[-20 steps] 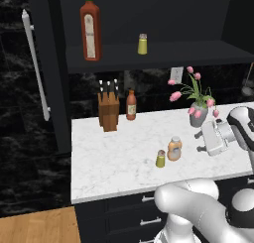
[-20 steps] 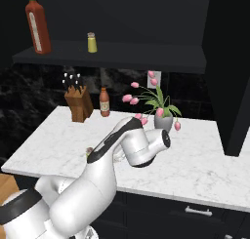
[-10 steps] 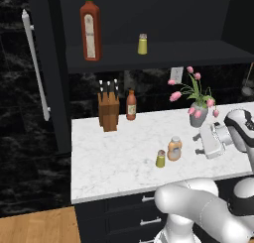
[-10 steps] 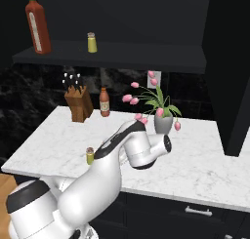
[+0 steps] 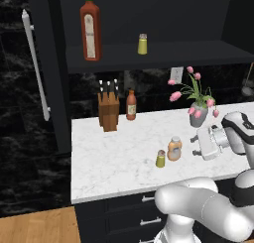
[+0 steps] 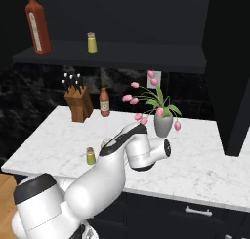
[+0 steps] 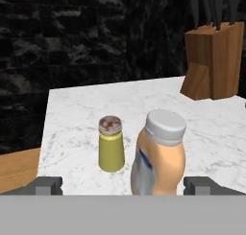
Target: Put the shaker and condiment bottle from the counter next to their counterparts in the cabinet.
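In the left base view the gripper (image 5: 199,144) hangs low over the white marble counter (image 5: 114,157), pointing sideways toward the front edge's two small containers. The condiment bottle (image 5: 174,148) stands just in front of the gripper, close but apart from it, and the shaker (image 5: 160,158) stands just beyond the bottle, on its far side from the gripper. Behind the gripper's wrist sits a grey vase of pink tulips (image 5: 197,109). Well away from the gripper, at the back of the counter, stand a wooden knife block (image 5: 108,114) and a slim red-brown bottle (image 5: 131,105). High above, on the shelf of the black cabinet (image 5: 163,56), stand the tall red bottle (image 5: 90,29) and the twin yellow shaker (image 5: 142,44); the cabinet door's white bar handle (image 5: 35,63) is off to the side.

In the right base view the arm's body covers the gripper and the condiment bottle. The shaker (image 6: 91,156) shows just past the forearm, upright on the counter.

In the hand view the two finger tips (image 7: 48,185) sit wide apart at the bottom corners, holding nothing. The condiment bottle (image 7: 159,155) stands upright between them, nearer the right-hand tip, not touched. The shaker (image 7: 111,144) stands just beside it, slightly farther from the camera, a narrow gap between them. The knife block (image 7: 215,59) stands far ahead.
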Controlling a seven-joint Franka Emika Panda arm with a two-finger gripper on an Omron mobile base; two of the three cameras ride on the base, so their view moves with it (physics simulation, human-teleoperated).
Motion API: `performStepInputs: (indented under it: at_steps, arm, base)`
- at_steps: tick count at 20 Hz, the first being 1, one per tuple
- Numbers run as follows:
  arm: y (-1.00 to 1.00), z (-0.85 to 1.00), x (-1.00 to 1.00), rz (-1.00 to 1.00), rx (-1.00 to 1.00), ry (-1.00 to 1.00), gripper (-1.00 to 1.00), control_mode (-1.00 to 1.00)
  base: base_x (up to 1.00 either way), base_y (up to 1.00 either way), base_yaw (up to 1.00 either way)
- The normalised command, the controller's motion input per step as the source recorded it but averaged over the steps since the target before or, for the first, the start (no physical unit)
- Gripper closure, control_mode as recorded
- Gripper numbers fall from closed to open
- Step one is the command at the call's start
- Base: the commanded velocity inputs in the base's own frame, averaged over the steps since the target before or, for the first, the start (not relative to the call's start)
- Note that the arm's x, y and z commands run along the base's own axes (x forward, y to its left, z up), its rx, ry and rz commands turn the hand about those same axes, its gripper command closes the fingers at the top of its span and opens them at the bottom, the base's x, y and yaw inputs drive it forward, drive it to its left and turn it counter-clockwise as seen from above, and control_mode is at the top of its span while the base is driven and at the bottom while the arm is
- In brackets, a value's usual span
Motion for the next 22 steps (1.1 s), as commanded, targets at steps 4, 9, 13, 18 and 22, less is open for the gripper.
performStepInputs:
  at_steps: [4, 9, 13, 18, 22]
  arm:
    - [0.0, -0.09, 0.26, 0.0, 0.06, 0.06, -1.0, -1.0]
    - [0.0, -0.13, 0.15, 0.0, 0.07, 0.01, -1.0, -1.0]
    - [0.0, -0.13, 0.07, 0.0, 0.04, 0.0, -1.0, -1.0]
    - [0.0, -0.06, 0.08, 0.0, 0.04, 0.0, -1.0, -1.0]
    - [0.0, -0.03, 0.11, 0.0, 0.04, 0.0, -1.0, -1.0]
  base:
    - [0.0, 0.0, 0.0]
    - [0.0, 0.0, 0.0]
    - [0.0, 0.0, 0.0]
    - [0.0, 0.0, 0.0]
    - [0.0, 0.0, 0.0]
